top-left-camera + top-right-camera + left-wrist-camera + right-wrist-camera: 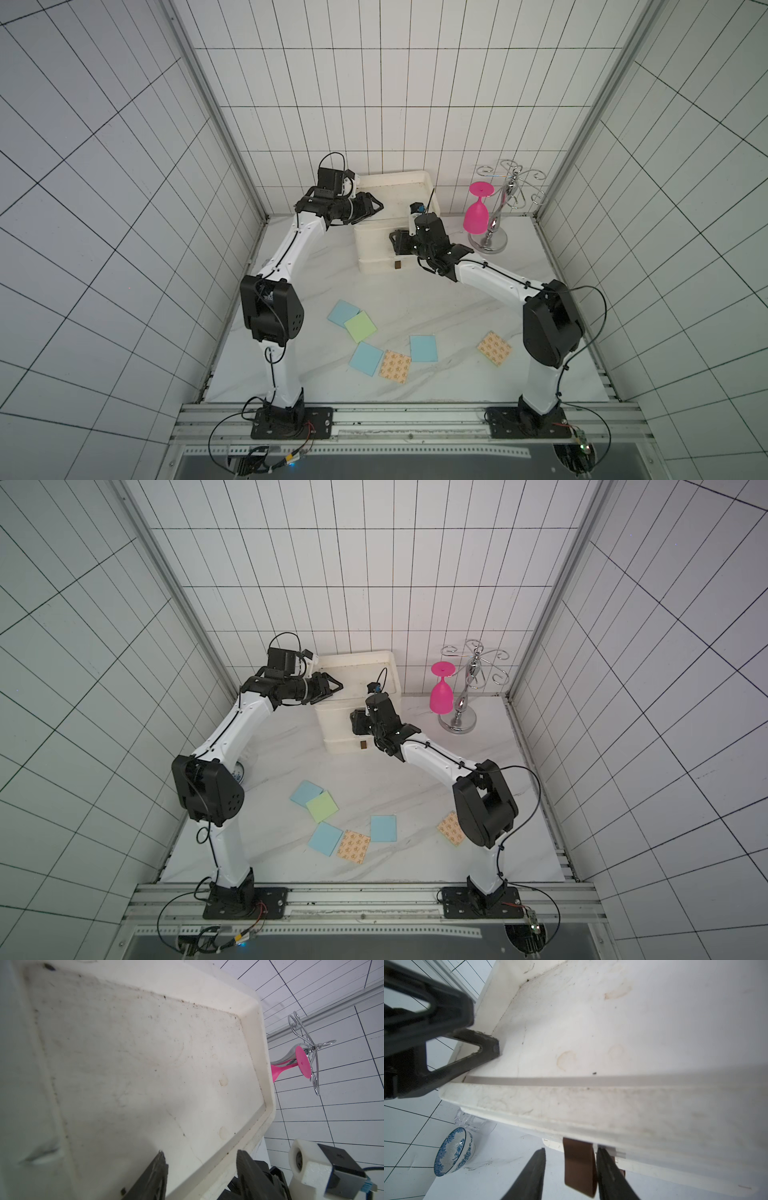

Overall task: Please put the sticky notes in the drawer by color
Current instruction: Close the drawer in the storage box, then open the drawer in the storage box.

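Sticky notes lie flat on the marble tabletop toward its near edge, well apart from both sets of fingers. In both top views you can count six: three light blue, one green pad overlapping a blue one's corner, one tan pad tucked between two blue ones, and a second tan pad alone near the right arm's elbow. At the far end of the table, against the back wall, you have the drawer chest. Your right gripper is at its front with the fingers parted around a brown handle. One finger sits just beside the handle and the other stands clear of it, so nothing is clamped. Your left gripper reaches over the chest's top from the left, with its fingers spread across the raised rim. One fingertip touches the inside of the recessed top near a corner, and you cannot tell whether the rim is pinched. Right of the chest, a pink goblet is upside down at a chrome rack. The right wrist view shows a blue-and-white bowl on the table beside the chest.
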`<state>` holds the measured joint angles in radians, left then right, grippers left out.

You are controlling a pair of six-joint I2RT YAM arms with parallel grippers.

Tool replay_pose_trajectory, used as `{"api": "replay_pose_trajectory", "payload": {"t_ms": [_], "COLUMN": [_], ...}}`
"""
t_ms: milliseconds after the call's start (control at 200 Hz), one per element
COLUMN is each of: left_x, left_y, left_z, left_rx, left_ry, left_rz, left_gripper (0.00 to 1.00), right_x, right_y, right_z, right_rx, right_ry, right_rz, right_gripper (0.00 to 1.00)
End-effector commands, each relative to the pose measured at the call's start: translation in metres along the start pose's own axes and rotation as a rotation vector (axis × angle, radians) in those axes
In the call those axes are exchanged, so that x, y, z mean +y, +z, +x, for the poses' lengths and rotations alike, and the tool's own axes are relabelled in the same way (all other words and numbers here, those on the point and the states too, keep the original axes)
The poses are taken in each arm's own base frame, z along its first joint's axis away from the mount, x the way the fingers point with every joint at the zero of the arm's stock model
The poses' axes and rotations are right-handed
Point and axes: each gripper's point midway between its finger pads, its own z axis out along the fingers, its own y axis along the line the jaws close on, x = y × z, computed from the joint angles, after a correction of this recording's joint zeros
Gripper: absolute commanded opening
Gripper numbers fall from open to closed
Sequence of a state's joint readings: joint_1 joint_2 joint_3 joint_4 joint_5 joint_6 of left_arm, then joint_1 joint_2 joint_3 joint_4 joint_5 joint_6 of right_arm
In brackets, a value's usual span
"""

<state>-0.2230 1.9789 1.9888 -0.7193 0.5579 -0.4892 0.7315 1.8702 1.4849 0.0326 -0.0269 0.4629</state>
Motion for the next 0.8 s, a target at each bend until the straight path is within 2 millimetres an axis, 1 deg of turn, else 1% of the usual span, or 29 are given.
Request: {"api": "replay_pose_trajectory", "payload": {"t_ms": [0, 135, 225, 315, 390, 475, 560, 685, 795], "left_x": [0.029, 0.021, 0.013, 0.001, -0.010, -0.016, -0.016, -0.006, 0.008], "left_y": [0.006, 0.000, -0.007, -0.017, -0.024, -0.026, -0.021, -0.006, 0.009], "left_z": [0.030, 0.027, 0.022, 0.010, -0.005, -0.019, -0.031, -0.042, -0.040], "left_rx": [0.102, 0.089, 0.070, 0.032, -0.006, -0.029, -0.049, -0.066, -0.050], "left_ry": [-0.079, -0.068, -0.055, -0.038, -0.022, -0.014, -0.002, 0.002, -0.001], "left_rz": [-0.081, -0.067, -0.056, -0.043, -0.036, -0.038, -0.044, -0.063, -0.085], "left_gripper": [0.56, 0.57, 0.56, 0.57, 0.57, 0.57, 0.57, 0.57, 0.57], "right_x": [-0.001, 0.006, 0.009, 0.010, 0.012, 0.011, 0.002, -0.008, -0.014], "right_y": [0.002, 0.002, -0.004, -0.020, -0.035, -0.043, -0.036, -0.021, -0.005], "right_z": [-0.029, -0.029, -0.021, -0.011, -0.003, 0.011, 0.028, 0.040, 0.047], "right_rx": [-0.065, -0.055, -0.024, -0.013, -0.024, -0.023, -0.016, -0.023, -0.028], "right_ry": [-0.011, -0.046, -0.071, -0.093, -0.131, -0.159, -0.135, -0.113, -0.115], "right_rz": [-0.018, -0.059, -0.075, -0.068, -0.031, 0.011, 0.035, 0.078, 0.117], "right_gripper": [0.47, 0.58, 0.63, 0.66, 0.66, 0.66, 0.64, 0.59, 0.57]}}
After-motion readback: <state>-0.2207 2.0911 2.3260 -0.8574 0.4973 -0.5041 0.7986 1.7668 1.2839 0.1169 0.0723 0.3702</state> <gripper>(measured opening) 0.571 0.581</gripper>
